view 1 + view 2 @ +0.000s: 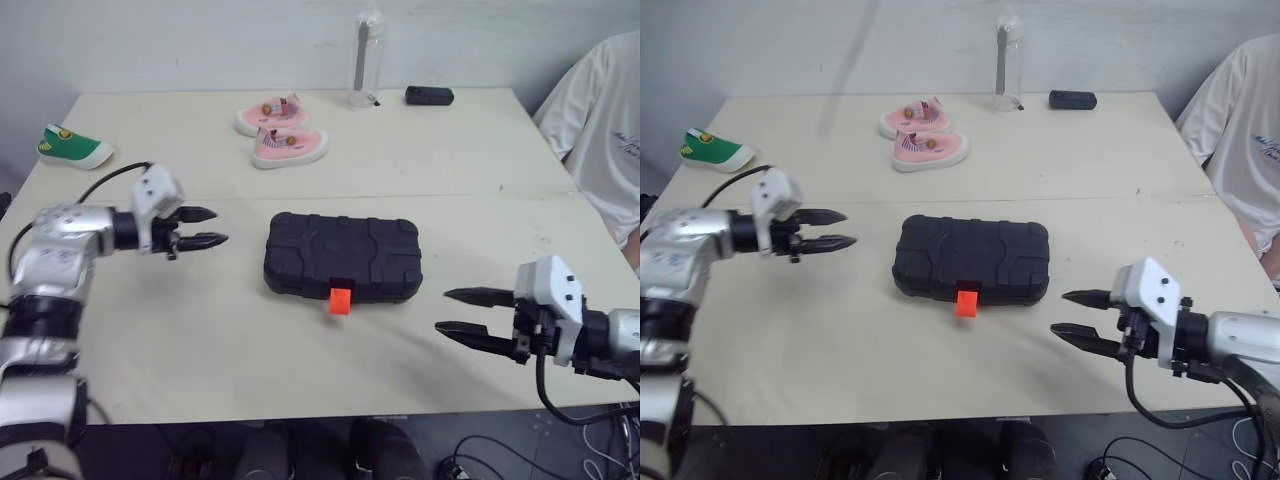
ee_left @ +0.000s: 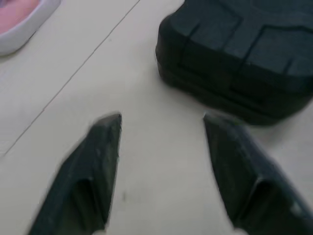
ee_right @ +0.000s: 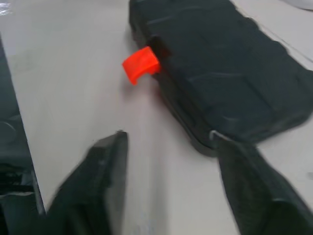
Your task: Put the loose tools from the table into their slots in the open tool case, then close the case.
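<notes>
Currently the case [image 1: 343,255] is flanked at 9 and 4 o'clock by the left gripper [image 1: 218,226] and right gripper [image 1: 443,311], both released and empty. If the latch [image 1: 340,299] is left raised, the case may be sprung open.

Head stereo pair looks forward and down on the bench [image 1: 300,370], case [image 1: 343,256] centred. Left wrist cam: low, close, along my left claw [image 2: 161,117] at the case's end. Right wrist cam: along my right claw [image 3: 168,134] at its latch [image 3: 141,63] side. All share the case.

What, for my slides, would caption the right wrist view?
Open right gripper facing closed black tool case with orange latch.
</notes>
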